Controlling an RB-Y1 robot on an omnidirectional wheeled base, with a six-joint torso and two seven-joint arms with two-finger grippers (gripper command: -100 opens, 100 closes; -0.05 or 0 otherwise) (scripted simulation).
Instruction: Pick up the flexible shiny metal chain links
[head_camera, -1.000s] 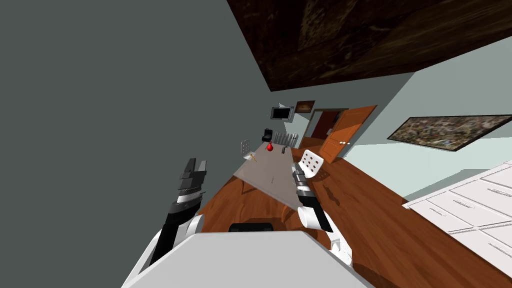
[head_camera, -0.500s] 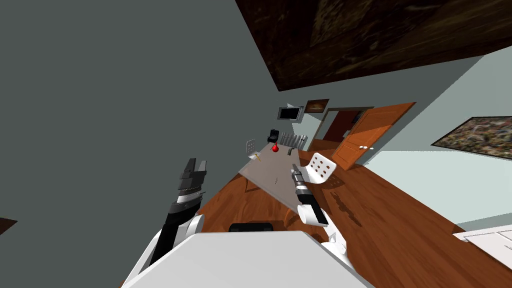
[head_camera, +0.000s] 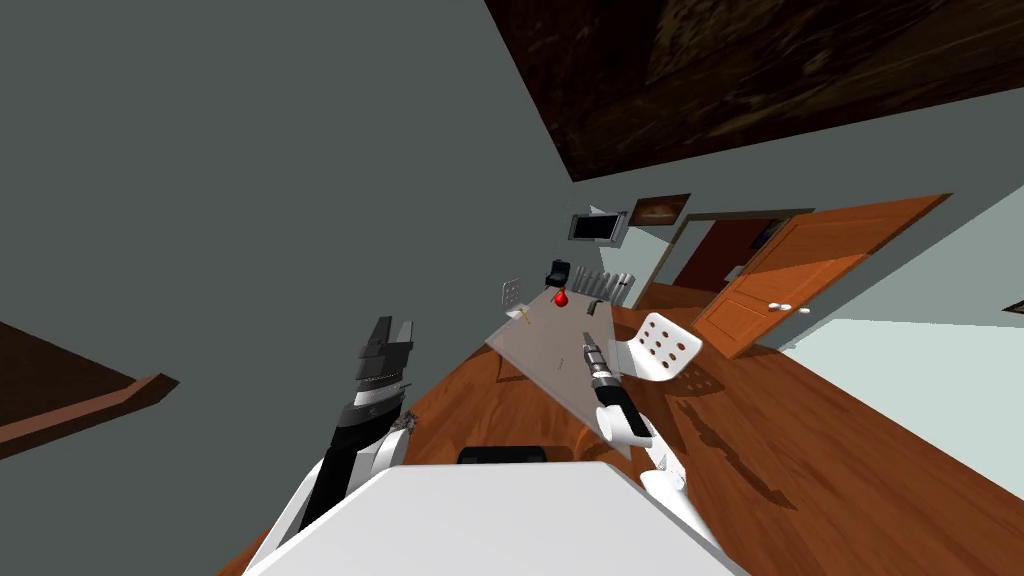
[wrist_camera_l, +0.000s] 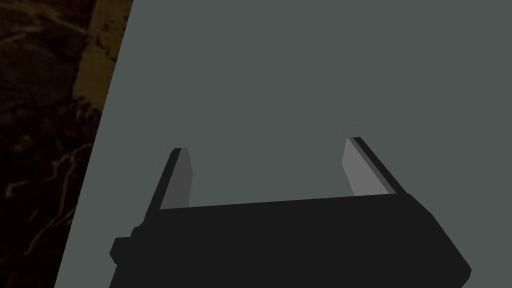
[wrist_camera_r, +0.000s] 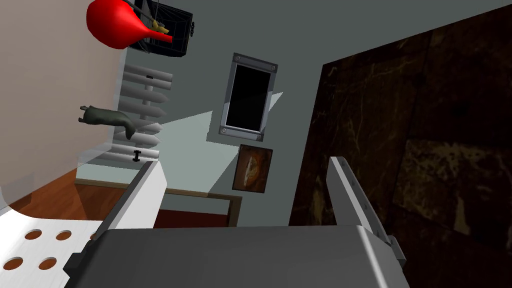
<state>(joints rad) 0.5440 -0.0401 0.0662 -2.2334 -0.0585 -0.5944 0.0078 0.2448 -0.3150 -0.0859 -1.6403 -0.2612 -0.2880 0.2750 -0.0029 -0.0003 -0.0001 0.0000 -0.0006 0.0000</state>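
A dark grey wall (head_camera: 250, 150) took up the left half of the head view, and a brown wooden floor (head_camera: 850, 450) ran off to the lower right. At centre stood a long grey worktop (head_camera: 545, 350). An open orange door (head_camera: 800, 270) lay to its upper right, and a white chair (head_camera: 660, 345) with holes stood just beside its right edge.

The left gripper (head_camera: 393, 323) hung lower left of centre in front of the wall. Its wrist view showed its fingers (wrist_camera_l: 362, 170) wide apart against plain grey.

The right gripper (head_camera: 587, 341) reached over the worktop's near right part, fingers (wrist_camera_r: 350, 195) likewise apart. Its wrist view gave detail that the head view reduced to specks:
- a red bulb-shaped thing (wrist_camera_r: 117, 25) in front of a black crate (wrist_camera_r: 170, 30);
- a dark grey animal figure (wrist_camera_r: 107, 116);
- a picket fence (wrist_camera_r: 145, 80) behind them.

Where the chain was, the views did not let one tell.
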